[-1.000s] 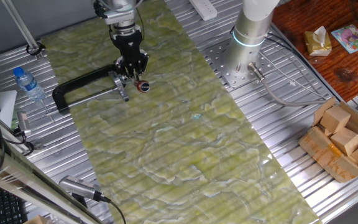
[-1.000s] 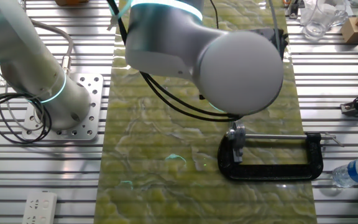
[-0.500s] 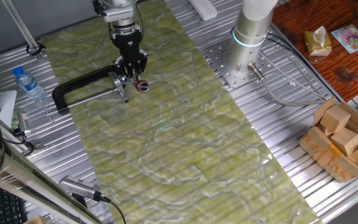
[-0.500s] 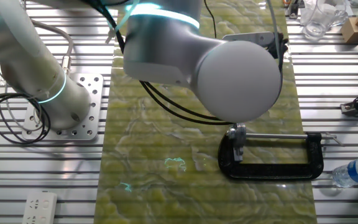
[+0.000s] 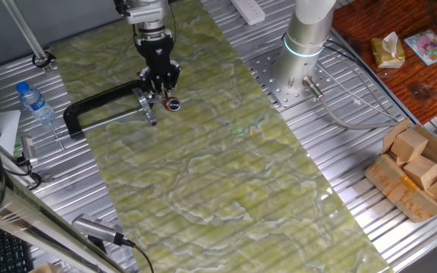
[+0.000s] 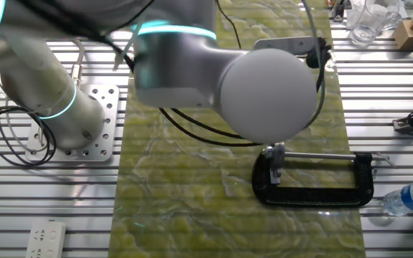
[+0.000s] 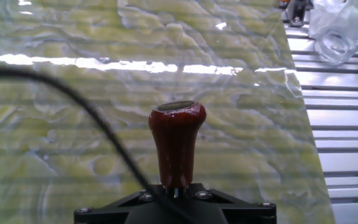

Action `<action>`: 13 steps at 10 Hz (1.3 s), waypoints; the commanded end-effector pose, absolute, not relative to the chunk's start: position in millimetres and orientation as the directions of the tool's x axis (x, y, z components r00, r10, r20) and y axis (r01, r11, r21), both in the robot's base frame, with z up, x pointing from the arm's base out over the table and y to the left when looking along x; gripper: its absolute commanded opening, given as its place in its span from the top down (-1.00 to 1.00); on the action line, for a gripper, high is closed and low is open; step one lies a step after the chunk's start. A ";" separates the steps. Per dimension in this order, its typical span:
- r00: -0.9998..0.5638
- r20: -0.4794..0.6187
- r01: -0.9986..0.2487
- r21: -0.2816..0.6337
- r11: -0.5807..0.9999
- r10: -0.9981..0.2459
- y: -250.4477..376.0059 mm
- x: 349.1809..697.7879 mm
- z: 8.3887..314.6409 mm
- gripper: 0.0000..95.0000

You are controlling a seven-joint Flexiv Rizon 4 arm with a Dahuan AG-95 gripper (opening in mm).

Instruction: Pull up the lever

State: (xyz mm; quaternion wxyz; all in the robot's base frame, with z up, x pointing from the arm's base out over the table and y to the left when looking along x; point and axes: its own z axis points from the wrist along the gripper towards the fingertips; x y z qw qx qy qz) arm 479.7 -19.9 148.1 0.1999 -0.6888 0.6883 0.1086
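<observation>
End effector point(image 5: 161, 89): I see it low over the table point(image 5: 226, 159), black fingers closed narrow around the lever's shaft.
Lever point(image 5: 172, 105): right at my fingertips; in the hand view its red-brown cap point(image 7: 176, 142) sticks out just ahead of the fingers.
Clamp point(image 5: 101, 106): black C-frame lying flat, just beside the end effector, its screw rod point(image 6: 327, 157) alongside.
Bottle point(image 5: 34, 102): beyond the clamp, well apart.
</observation>
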 end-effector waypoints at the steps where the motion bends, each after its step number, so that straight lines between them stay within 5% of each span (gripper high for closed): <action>1: 0.008 -0.399 -0.995 -0.091 0.031 -0.917 -31.5 477.8 171.1 1.00; 13: -0.015 -0.330 -0.999 -0.037 0.028 -0.944 -25.4 486.8 156.3 1.00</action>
